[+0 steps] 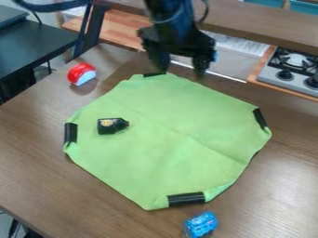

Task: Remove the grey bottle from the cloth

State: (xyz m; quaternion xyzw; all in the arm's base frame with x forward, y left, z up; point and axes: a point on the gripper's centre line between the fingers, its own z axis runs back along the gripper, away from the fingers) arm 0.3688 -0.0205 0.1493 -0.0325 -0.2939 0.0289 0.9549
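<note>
Bottle of dark plastic, tapered, lies on green fabric cloth, apparently kept flat by black tape strips; my black two-finger gripper hangs beyond, fingers apart, presumably for grasping.

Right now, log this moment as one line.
gripper: open, near green cloth's far edge | dark bottle: lying on cloth, ungrasped | removal: not done
</note>
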